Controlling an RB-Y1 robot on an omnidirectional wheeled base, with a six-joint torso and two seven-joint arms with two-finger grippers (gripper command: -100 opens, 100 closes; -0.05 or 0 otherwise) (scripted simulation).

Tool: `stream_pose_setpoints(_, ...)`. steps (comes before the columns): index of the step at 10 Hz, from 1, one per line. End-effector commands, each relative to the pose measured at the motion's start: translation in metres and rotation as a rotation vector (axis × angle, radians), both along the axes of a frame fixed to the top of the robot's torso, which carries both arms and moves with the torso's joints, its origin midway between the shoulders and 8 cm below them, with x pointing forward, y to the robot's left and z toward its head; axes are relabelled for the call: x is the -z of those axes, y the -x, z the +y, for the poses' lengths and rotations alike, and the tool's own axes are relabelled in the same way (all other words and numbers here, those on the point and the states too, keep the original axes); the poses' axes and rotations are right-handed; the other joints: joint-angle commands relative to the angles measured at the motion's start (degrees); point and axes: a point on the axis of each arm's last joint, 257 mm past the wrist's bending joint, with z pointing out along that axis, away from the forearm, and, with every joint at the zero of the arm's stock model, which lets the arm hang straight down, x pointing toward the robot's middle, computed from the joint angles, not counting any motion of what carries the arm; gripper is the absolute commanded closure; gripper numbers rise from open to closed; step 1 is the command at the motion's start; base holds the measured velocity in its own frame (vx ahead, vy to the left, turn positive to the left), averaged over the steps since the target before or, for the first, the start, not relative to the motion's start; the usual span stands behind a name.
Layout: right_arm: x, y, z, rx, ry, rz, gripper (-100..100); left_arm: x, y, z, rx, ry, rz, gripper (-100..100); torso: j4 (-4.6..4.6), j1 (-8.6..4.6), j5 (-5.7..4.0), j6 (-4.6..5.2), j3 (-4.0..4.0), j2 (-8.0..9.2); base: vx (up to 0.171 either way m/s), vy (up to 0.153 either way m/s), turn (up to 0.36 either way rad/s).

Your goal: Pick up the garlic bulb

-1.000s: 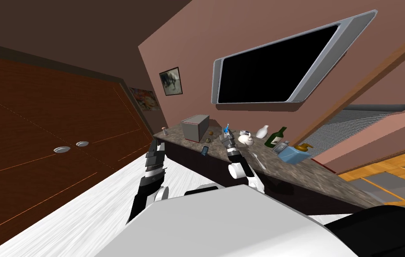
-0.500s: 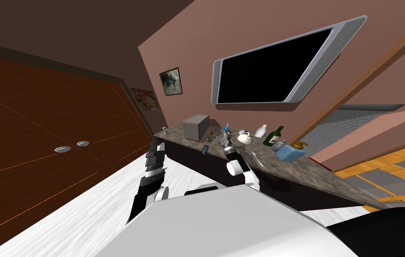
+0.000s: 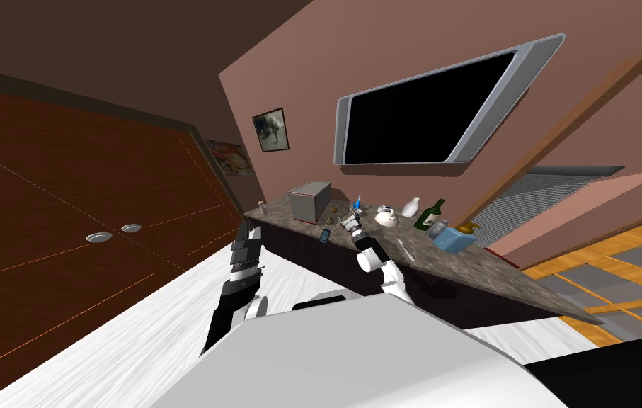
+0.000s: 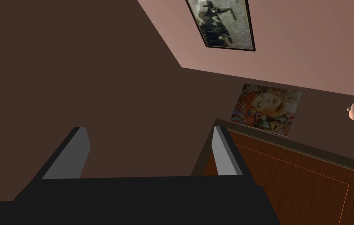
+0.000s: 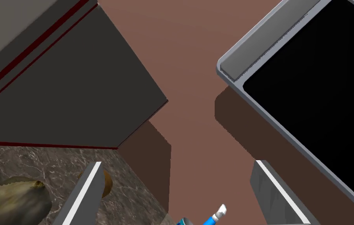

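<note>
Garlic bulb (image 5: 16,200), seemingly, beside right pincer (image 5: 177,164)

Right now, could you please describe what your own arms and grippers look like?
The left arm is a black forearm with grey ribbed bands and a white joint. The right arm has white rounded links with dark joints. The left gripper and right gripper each carry two thin, flat, light grey blade jaws; the left's body is a black box.

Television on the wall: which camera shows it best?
The head view: the whole television hangs there, dark with a grey frame, above the counter. The right wrist view catches just one corner, close up. The left wrist view aims away from it.
</note>
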Motion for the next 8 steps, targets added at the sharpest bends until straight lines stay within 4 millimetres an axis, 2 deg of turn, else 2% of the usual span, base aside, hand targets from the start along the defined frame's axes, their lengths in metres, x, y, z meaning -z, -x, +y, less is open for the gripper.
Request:
stream_pose_setpoints(1, 0.010, -0.008, 0.004, -0.031, -0.052, 0.044, -100, 0.000, 0.000, 0.000, 0.000, 0.000, 0.000, 0, 0.00, 0.00, 0.00, 0.00, 0.00, 0.00, -0.023, 0.013, -0.009)
stream_pose_setpoints(2, 0.019, -0.018, 0.011, -0.069, -0.093, 0.092, -100, 0.000, 0.000, 0.000, 0.000, 0.000, 0.000, 0, 0.00, 0.00, 0.00, 0.00, -0.01, -0.02, -0.022, 0.013, -0.020)
stream_pose_setpoints(4, 0.022, -0.019, 0.012, -0.080, -0.130, 0.111, -100, 0.000, 0.000, 0.000, 0.000, 0.000, 0.000, 0, -0.01, 0.01, 0.00, 0.00, -0.03, -0.05, -0.013, 0.010, -0.002)
stream_pose_setpoints(5, 0.035, -0.029, 0.019, -0.117, -0.173, 0.174, -100, 0.000, 0.000, 0.000, 0.000, 0.000, 0.000, 0, -0.01, -0.01, 0.00, 0.01, -0.04, -0.07, -0.013, 0.010, -0.020)
stream_pose_setpoints(6, 0.036, -0.029, 0.019, -0.123, -0.199, 0.181, -100, 0.000, 0.000, 0.000, 0.000, 0.000, 0.000, 0, -0.02, -0.01, 0.00, 0.00, -0.04, -0.08, -0.013, 0.011, -0.006)
stream_pose_setpoints(7, 0.047, -0.039, 0.025, -0.155, -0.236, 0.236, -100, 0.000, 0.000, 0.000, 0.000, 0.000, 0.000, 0, -0.01, 0.00, 0.00, 0.01, -0.04, -0.07, -0.012, 0.017, -0.012)
stream_pose_setpoints(8, 0.050, -0.039, 0.025, -0.161, -0.262, 0.254, -100, 0.000, 0.000, 0.000, 0.000, 0.000, 0.000, 0, -0.02, 0.02, 0.00, 0.00, -0.04, -0.08, -0.010, 0.018, -0.006)
